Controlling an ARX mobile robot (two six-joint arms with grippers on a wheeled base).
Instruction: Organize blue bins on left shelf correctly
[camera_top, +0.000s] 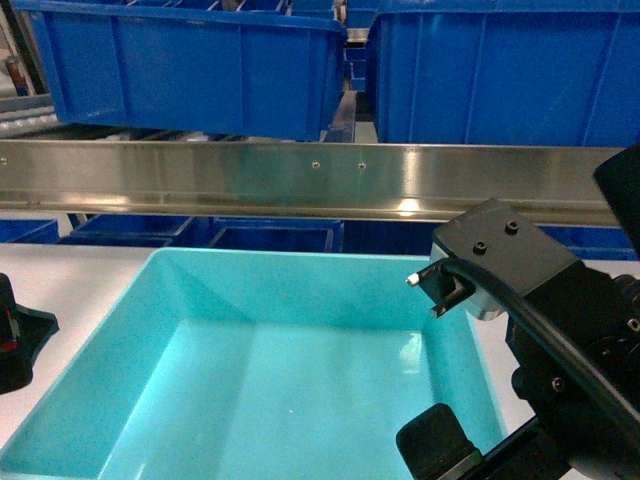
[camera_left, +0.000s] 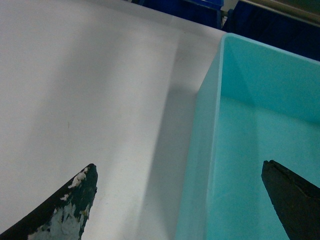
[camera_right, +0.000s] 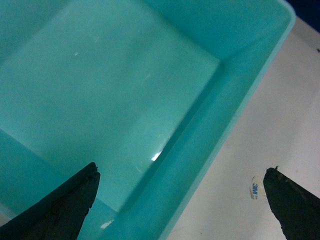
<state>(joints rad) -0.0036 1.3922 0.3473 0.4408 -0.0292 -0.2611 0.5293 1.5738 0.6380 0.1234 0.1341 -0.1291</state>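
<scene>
The light turquoise blue bin (camera_top: 200, 290) sits on the white table in front of the shelf's steel beam (camera_top: 300, 175), and nothing lies in it. My left gripper (camera_left: 178, 170) is open and straddles the bin's left wall (camera_left: 210, 125), one finger over the table and the other inside. My right gripper (camera_right: 182, 170) is open too, straddling the right wall (camera_right: 235, 85) the same way. Neither touches the wall. In the head view only a black part of the left gripper (camera_top: 15, 340) shows at the left edge, and the right arm (camera_top: 550, 320) covers the bin's near right corner.
Darker royal-blue bins (camera_top: 200, 60) (camera_top: 500, 70) stand on the shelf tier above the beam, with more (camera_top: 270, 237) below it behind the table. White tabletop (camera_left: 90, 90) lies left of the tub. A small 3M sticker (camera_right: 256, 187) lies on the table by my right finger.
</scene>
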